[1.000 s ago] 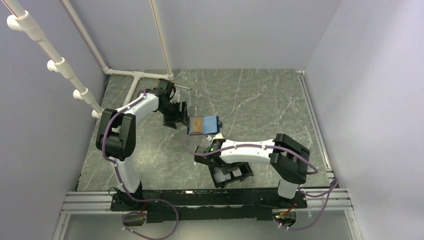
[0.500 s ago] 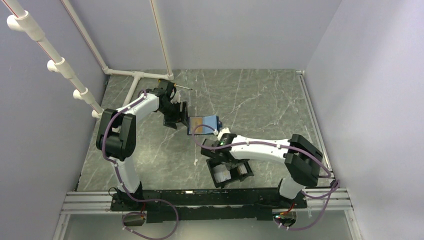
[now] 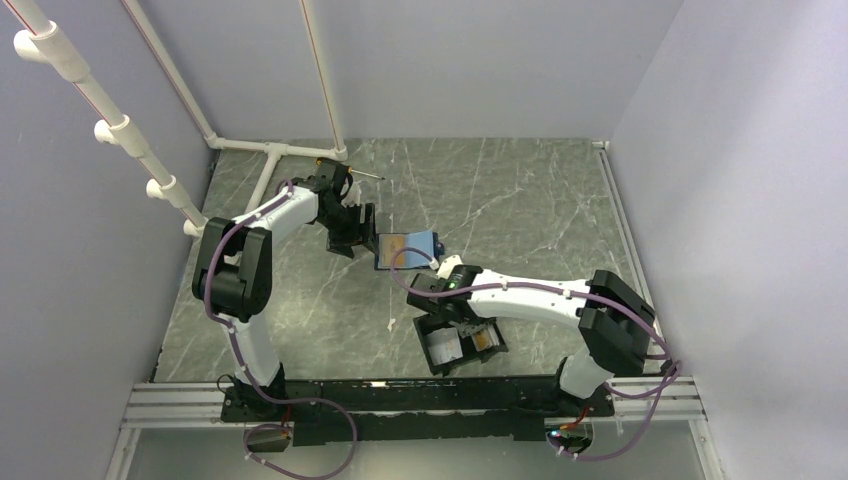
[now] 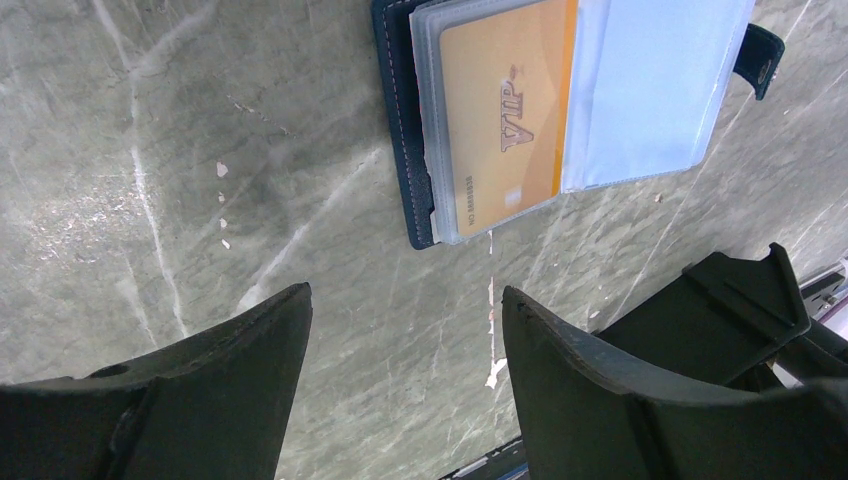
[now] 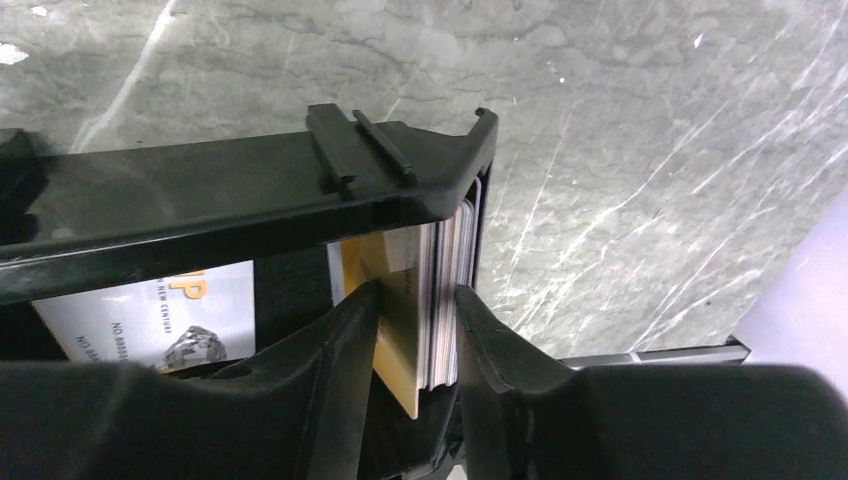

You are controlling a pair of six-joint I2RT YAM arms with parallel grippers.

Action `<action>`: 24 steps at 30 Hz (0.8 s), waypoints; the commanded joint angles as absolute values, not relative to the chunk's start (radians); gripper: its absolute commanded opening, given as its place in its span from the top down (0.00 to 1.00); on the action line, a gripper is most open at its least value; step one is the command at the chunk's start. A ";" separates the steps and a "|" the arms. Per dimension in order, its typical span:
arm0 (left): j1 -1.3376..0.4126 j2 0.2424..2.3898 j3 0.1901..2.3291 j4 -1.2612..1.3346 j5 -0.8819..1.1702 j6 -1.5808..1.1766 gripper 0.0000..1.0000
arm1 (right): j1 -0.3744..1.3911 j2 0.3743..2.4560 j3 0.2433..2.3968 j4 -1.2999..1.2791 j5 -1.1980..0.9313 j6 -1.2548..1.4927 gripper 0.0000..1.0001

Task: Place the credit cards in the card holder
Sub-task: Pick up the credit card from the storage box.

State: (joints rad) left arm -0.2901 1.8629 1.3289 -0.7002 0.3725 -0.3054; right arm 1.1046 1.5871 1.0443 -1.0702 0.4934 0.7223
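credit cards [image 5: 445,290] upright in card holder [image 5: 250,195], orange card [image 4: 505,110] in wallet [image 4: 395,120]

I saw a smooth marble-veined desk [image 4: 150,120], a glossy black plastic card holder [image 5: 230,200], smooth orange-gold credit cards [image 5: 400,350], and a dark-blue wallet [image 4: 393,110] with clear plastic sleeves [image 4: 660,90].

The card holder's [image 5: 250,200] near wall hides the upper ends of the standing credit cards [image 5: 440,280] and part of a white card [image 5: 140,310] beside them. The right gripper [image 5: 415,305] flanks that stack, perhaps pinching it; the contact itself is masked. From above, the holder's contents show as white and orange-gold. Beyond the holder, the wallet [image 4: 400,150] is cut off by the left wrist view's top edge.
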 commanded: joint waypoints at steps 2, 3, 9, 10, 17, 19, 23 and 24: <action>-0.296 1.838 1.333 -0.698 0.394 -0.267 0.25 | 1.101 1.586 1.052 -1.078 0.495 0.714 0.71; -0.296 1.837 1.333 -0.698 0.394 -0.267 0.25 | 1.101 1.587 1.059 -1.086 0.497 0.716 0.72; -0.296 1.839 1.333 -0.699 0.395 -0.267 0.25 | 1.101 1.584 1.093 -1.132 0.502 0.724 0.80; -0.296 1.839 1.334 -0.699 0.394 -0.266 0.25 | 1.101 1.583 1.098 -1.137 0.501 0.724 0.82; -0.296 1.838 1.332 -0.700 0.393 -0.265 0.25 | 1.103 1.574 1.119 -1.157 0.496 0.726 0.92; -0.297 1.836 1.332 -0.698 0.393 -0.266 0.25 | 1.102 1.571 1.115 -1.159 0.498 0.730 0.92; -0.298 1.836 1.332 -0.700 0.393 -0.265 0.25 | 1.102 1.560 1.126 -1.172 0.498 0.734 0.93; -0.298 1.836 1.332 -0.700 0.393 -0.264 0.25 | 1.103 1.556 1.133 -1.175 0.496 0.732 0.94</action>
State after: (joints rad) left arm -0.2916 1.8629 1.3289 -0.7002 0.3729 -0.3000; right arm 1.1046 1.5875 1.0851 -1.1179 0.4797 0.7265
